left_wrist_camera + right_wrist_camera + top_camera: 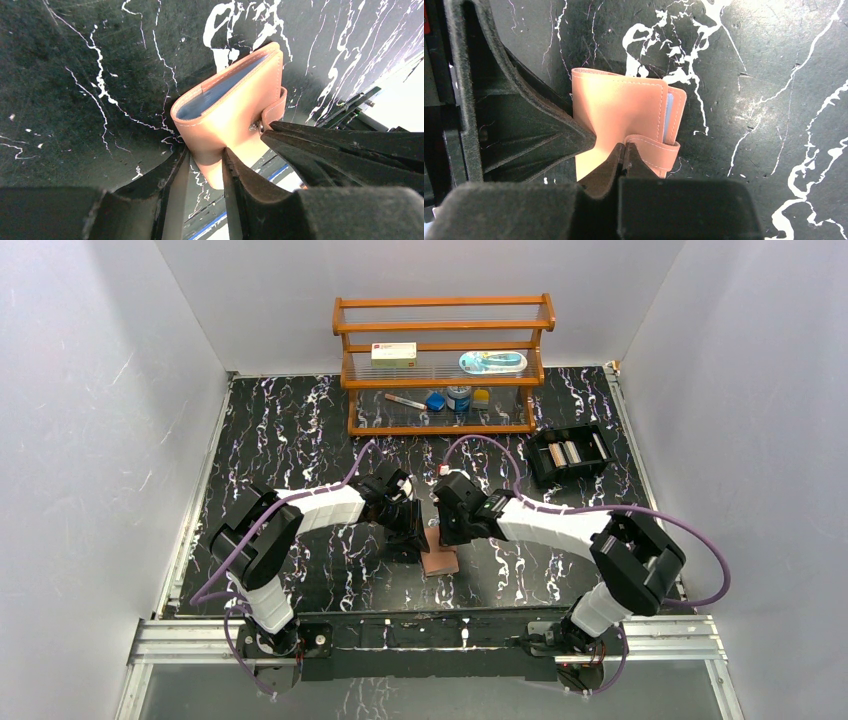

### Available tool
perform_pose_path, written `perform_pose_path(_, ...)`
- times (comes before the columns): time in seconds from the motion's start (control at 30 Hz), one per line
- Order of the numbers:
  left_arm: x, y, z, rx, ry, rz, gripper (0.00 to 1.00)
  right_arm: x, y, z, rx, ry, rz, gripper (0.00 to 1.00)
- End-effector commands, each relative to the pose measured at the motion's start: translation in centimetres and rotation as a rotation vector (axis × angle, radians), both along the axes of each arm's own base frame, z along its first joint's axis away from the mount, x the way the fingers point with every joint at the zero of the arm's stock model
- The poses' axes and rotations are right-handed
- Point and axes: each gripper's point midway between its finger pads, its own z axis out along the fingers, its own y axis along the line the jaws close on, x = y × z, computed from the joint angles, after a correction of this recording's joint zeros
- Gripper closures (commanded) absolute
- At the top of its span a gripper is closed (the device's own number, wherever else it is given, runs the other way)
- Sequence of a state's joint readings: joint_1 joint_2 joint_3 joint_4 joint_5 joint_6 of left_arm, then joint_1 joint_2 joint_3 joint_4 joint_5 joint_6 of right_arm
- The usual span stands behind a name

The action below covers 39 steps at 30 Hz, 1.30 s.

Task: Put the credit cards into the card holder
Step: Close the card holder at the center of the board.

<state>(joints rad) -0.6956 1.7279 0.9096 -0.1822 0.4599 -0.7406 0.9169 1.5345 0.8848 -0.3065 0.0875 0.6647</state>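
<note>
The card holder (440,562) is a tan-pink wallet lying folded on the black marble table between both arms. In the left wrist view it (235,105) shows bluish sleeves at its edge. My left gripper (202,165) is open, its fingers either side of the wallet's near corner; it also shows in the top view (405,543). My right gripper (625,152) is shut on the wallet's snap tab (659,150); it also shows in the top view (437,530). Several pale credit cards (565,452) lie in a black tray at the back right.
The black compartment tray (590,468) sits right of a wooden shelf rack (445,330) at the back, which holds a white box with a red label (393,354) and small items. White walls close in the left, right and back sides.
</note>
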Motion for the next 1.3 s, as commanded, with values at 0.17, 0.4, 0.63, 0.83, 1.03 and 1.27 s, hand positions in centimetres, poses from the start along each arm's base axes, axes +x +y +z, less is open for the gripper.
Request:
perform_pose_path(0.17,-0.7,0.0,0.3,-0.006,0.019,-0.018,0.73,-1.0,1.5,0.0,-0.022,0.015,0.048,1.0)
perform_pose_path(0.4,-0.8,0.0,0.0,-0.003,0.031,-0.013,0.74,-1.8,1.3,-0.8,-0.068,0.028,0.062,1.0)
perform_pose_path(0.63,-0.9,0.1,0.0,-0.006,0.03,-0.005,0.74,-1.9,1.3,-1.8,-0.096,0.038,0.066,1.0)
perform_pose_path(0.83,-1.0,0.0,-0.1,-0.011,0.035,-0.003,0.74,-2.0,0.9,-3.0,-0.13,0.053,0.072,1.0)
perform_pose_path(1.03,-1.2,0.0,-0.2,-0.016,0.04,-0.005,0.74,-2.9,0.0,-5.6,-0.175,0.099,0.09,1.0)
perform_pose_path(1.27,-1.2,0.2,-0.2,-0.01,0.034,0.008,0.74,-3.8,-0.9,-7.1,-0.187,0.135,0.076,1.0)
